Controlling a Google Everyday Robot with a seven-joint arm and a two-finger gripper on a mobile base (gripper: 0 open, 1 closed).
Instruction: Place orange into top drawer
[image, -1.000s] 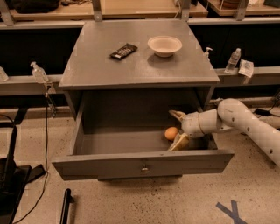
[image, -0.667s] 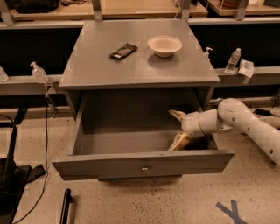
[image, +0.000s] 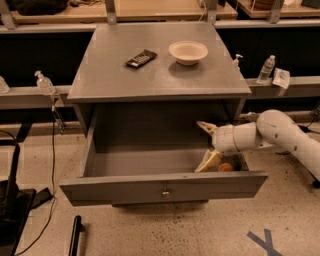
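The top drawer (image: 125, 188) of the grey cabinet is pulled out wide, its front panel carrying a small round knob (image: 164, 191). The orange (image: 225, 167) lies on the drawer floor in the front right corner, partly hidden behind the front panel. My gripper (image: 206, 145) reaches in from the right over the drawer's right side. It is open and empty, with one tan finger (image: 204, 127) up and the other finger (image: 209, 161) down, just left of the orange.
On the cabinet top (image: 160, 80) stand a beige bowl (image: 188, 52) and a dark flat packet (image: 141, 58). Bottles stand on side ledges, at the right (image: 268, 69) and at the left (image: 44, 82). A black stand (image: 10, 200) is at the left, and blue tape (image: 265, 242) marks the floor.
The orange, first seen left of the lower finger, went out of sight and now lies to the right of that finger near the drawer's front right corner. The gripper has hardly moved.
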